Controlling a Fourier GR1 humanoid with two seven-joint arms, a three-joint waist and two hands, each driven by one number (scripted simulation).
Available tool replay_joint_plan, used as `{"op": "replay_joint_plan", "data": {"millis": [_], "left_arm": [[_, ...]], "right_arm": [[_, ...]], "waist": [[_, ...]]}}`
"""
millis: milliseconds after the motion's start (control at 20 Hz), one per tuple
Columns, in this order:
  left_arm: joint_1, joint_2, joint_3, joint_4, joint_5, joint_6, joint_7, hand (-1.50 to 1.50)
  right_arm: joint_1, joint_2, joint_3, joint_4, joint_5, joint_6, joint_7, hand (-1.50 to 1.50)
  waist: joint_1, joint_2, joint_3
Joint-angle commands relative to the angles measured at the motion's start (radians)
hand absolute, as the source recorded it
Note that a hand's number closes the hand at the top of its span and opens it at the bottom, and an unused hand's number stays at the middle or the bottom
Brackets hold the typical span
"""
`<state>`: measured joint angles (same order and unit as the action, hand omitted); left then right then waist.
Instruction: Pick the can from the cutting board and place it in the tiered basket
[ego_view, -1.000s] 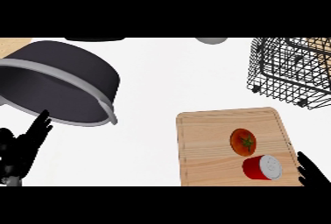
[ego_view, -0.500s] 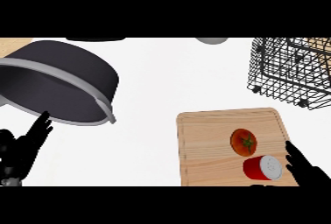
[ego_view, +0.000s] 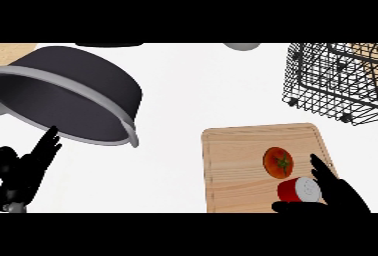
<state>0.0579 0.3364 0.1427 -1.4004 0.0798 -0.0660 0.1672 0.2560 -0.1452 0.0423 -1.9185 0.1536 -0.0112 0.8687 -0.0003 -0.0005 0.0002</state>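
Right hand (ego_view: 334, 196): at the lower right, over the near right corner of the cutting board; fingers spread and mostly straight, one reaching up past the can's right side, the thumb reaching left along the can's near side. It cups around the can but the fingers are not curled shut on it; whether they touch it cannot be told.
Can (ego_view: 299, 190): red, standing upright with its pale top facing up, between the thumb and the raised finger, on the board.
Tomato (ego_view: 278, 162): just beyond the can, up and left of the fingertips, also on the board.
Cutting board (ego_view: 236, 170): light wood, running away from the hand and to its left.
Tiered basket (ego_view: 332, 82): black wire, well beyond the right hand toward the far right of the counter (ego_view: 184, 90).
Left hand (ego_view: 26, 172): at the lower left edge, fingers straight and pointing up, holding nothing.
Pot (ego_view: 70, 95): big, dark, with a grey rim, tipped on its side just beyond the left hand's fingertips.
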Motion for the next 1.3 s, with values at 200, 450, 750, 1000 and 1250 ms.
{"op": "replay_joint_plan", "data": {"millis": [200,450,750,1000,1250], "left_arm": [[-0.044,0.009,0.046,0.078,0.000,-0.040,-0.039,0.00],[-0.034,0.002,0.054,0.100,-0.027,-0.039,-0.074,0.00],[-0.061,-0.030,0.030,0.091,-0.056,-0.015,-0.046,0.00],[-0.078,-0.021,-0.019,0.039,-0.055,-0.064,-0.028,0.00],[-0.082,-0.035,-0.027,0.047,-0.074,-0.038,-0.006,0.00]], "right_arm": [[-0.028,0.038,0.029,0.102,0.105,-0.053,-0.232,1.50],[0.012,0.094,0.082,-0.074,0.206,-0.147,-0.111,1.50],[-0.057,0.071,0.127,-0.059,0.383,-0.175,-0.038,1.50],[-0.314,-0.058,0.311,0.089,0.673,-0.018,0.003,1.50],[-0.608,0.058,0.418,0.203,0.941,0.046,0.253,1.50]], "waist": [[-0.001,0.001,0.000],[-0.004,0.000,-0.001],[0.002,0.002,-0.001],[0.130,0.024,-0.016],[0.097,0.007,-0.009]]}}
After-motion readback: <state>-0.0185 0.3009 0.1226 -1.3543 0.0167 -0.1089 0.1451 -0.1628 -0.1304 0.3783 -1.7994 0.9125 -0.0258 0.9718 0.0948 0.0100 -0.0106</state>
